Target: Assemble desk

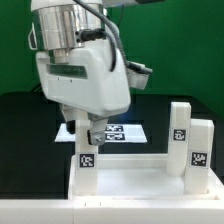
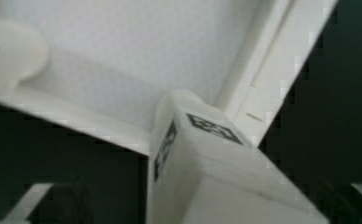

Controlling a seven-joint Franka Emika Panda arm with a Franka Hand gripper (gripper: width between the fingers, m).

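Smooth white plastic desk top (image 1: 130, 180), matt black table (image 1: 25, 125).

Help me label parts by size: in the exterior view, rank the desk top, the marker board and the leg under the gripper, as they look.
1. Desk top.
2. Marker board, though the arm hides much of it, so this rank is unsure.
3. Leg under the gripper.

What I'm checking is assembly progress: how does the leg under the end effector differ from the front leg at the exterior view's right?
The left leg stands at the desk top's left end in the exterior view; the front right leg stands at the opposite end. The left leg's top is hidden by the end effector; the front right leg shows whole, with nothing above it. Both are white, upright, square-section and tagged.
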